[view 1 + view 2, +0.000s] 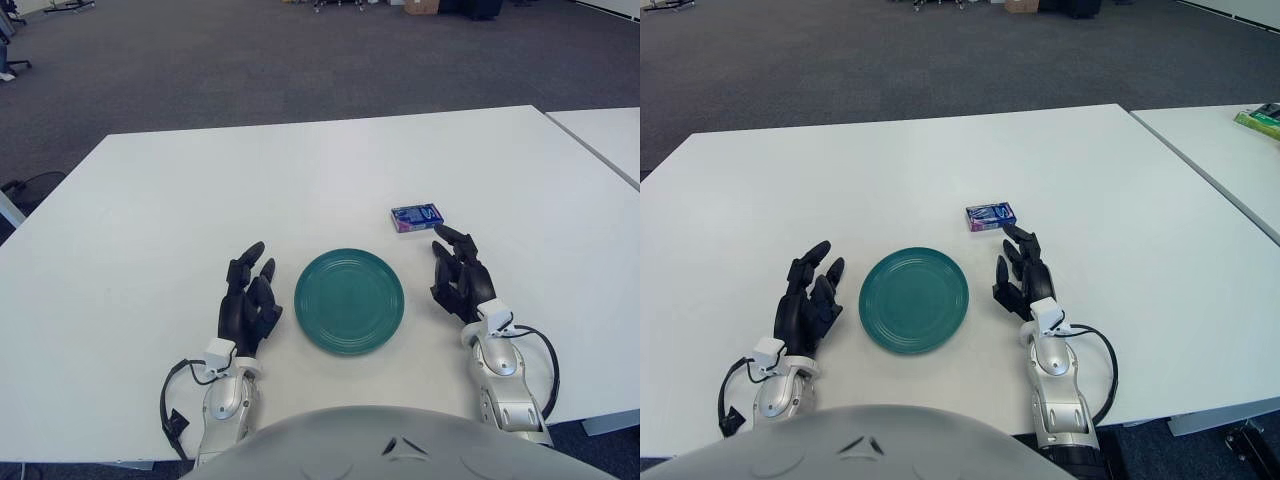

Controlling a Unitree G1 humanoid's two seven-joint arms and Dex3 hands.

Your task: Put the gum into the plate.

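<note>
Right hand point(460, 278) rests on the table point(150, 230) beside the green plate point(349, 301), fingers loosely spread and empty, just short of the gum pack point(416, 217) lying untouched beyond its fingertips, while left hand point(248, 302) sits idle, so nothing's done yet.

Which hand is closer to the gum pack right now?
The right hand: its fingertips nearly reach the gum pack. The left hand sits to the left of the plate.
</note>
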